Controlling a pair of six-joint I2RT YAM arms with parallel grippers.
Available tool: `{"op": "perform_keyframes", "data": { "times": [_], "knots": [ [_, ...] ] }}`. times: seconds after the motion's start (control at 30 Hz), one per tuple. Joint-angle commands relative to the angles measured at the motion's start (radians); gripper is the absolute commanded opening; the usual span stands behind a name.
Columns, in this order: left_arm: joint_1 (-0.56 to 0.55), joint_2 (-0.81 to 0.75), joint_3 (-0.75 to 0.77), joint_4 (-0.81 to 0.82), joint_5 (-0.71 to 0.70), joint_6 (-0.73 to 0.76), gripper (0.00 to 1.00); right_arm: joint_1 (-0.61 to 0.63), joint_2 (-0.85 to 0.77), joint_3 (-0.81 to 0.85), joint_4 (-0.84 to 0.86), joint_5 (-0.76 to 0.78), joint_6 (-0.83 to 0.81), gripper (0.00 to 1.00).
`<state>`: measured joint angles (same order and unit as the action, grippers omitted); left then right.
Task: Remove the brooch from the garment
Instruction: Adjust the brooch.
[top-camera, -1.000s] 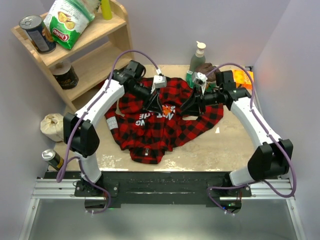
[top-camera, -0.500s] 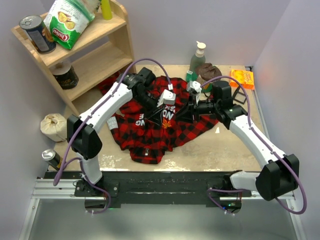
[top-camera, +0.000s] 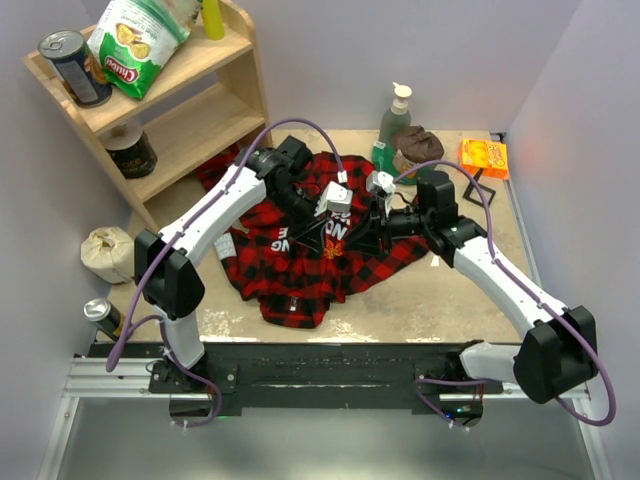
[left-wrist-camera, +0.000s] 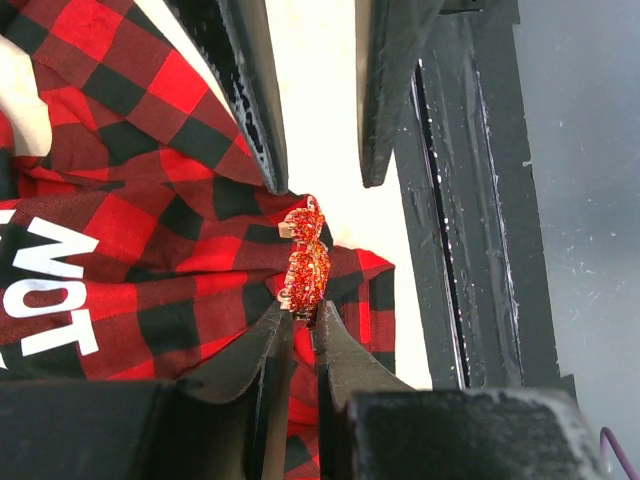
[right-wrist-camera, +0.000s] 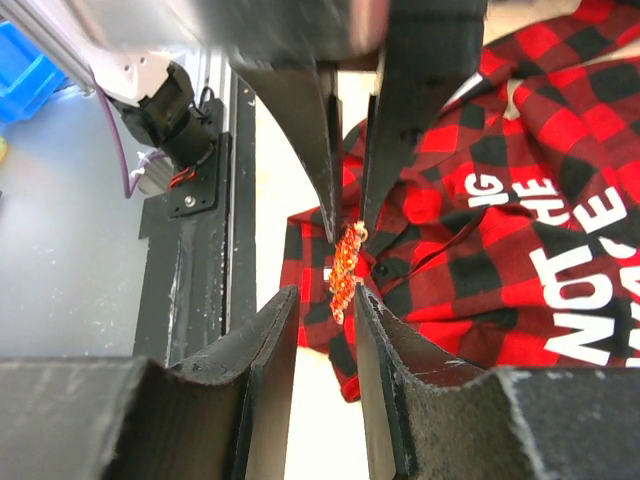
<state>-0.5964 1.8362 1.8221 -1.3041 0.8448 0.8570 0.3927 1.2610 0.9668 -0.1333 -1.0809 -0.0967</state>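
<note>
Left gripper (left-wrist-camera: 304, 322) seemingly clamps light, stiff, glittery orange-gold brooch (left-wrist-camera: 304, 262) at 6 o'clock; right gripper (left-wrist-camera: 322, 188) ajar, should take 12 o'clock end.

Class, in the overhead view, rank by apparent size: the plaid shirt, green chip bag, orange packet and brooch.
1. red-and-black plaid flannel shirt
2. green crinkly chip bag, helped by sitting nearer the camera
3. flat orange packet
4. tiny glittery orange-red brooch
</note>
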Motion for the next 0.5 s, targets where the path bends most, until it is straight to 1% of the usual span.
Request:
{"op": "perform_keyframes", "data": {
  "times": [0.0,0.33,0.47],
  "knots": [
    [0.001,-0.049,0.019,-0.012,0.051,0.03,0.0,0.006,-0.015,-0.019,0.035,0.012,-0.002,0.33],
    [0.003,-0.054,0.055,-0.012,0.089,0.028,0.0,0.024,0.001,-0.031,0.001,0.012,-0.031,0.33],
    [0.001,-0.055,0.065,-0.012,0.094,0.027,0.0,0.028,-0.003,-0.042,0.008,0.041,-0.035,0.33]
  ]
}}
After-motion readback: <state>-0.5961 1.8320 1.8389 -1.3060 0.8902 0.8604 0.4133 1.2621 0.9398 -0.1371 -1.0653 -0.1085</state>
